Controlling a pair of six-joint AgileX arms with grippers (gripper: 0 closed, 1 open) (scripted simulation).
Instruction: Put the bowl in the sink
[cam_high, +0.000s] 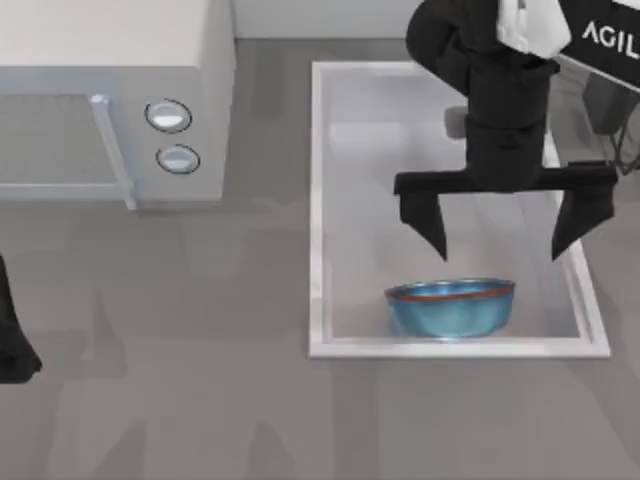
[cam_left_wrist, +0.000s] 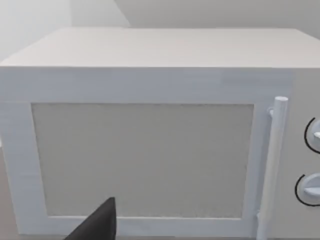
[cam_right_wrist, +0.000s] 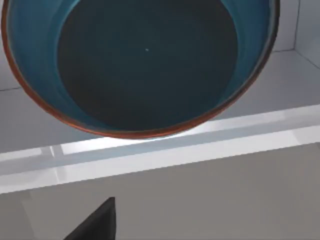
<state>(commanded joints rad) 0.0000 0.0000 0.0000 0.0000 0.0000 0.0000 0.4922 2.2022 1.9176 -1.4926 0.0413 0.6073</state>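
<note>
Top view, sink: the sink (cam_high: 318, 200) is a white rectangular basin set into the grey tabletop (cam_high: 200, 400), just beside the white microwave (cam_high: 120, 90) on the side of its two knobs.
Top view, bowl: the blue bowl (cam_high: 451, 306) with its red rim rests on the sink floor, at the end of the sink farthest from the faucet post (cam_high: 456, 122) and close to the sink's near rim.
Top view, right hand: the right hand (cam_high: 497, 238) hangs over the sink above the bowl, its two dark fingers spread wide apart and gripping nothing; a clear gap separates the fingertips from the bowl.
Top view, left hand: the left arm is parked at the tabletop's edge, well away from the sink on the microwave's side; whether its fingers are apart or together cannot be told.
Left wrist view: the microwave door, handle and knobs face the camera, with one dark fingertip in the foreground.
Right wrist view: the bowl (cam_right_wrist: 145, 65) opens upward, showing its dark teal inside, and beyond it runs the sink's white rim (cam_right_wrist: 165, 155).
Step in hand: judging by the empty spread fingers over a bowl lying inside the sink, the placing looks done and the release finished.
Next move: it likely calls for lifting the right hand straight up, clear of the red rim, then drawing the arm away from the sink.
Bowl's pointing: it sits upright, mouth to the ceiling.
Bowl's long axis: being round, it has none across the sink floor; its only axis is vertical.
</note>
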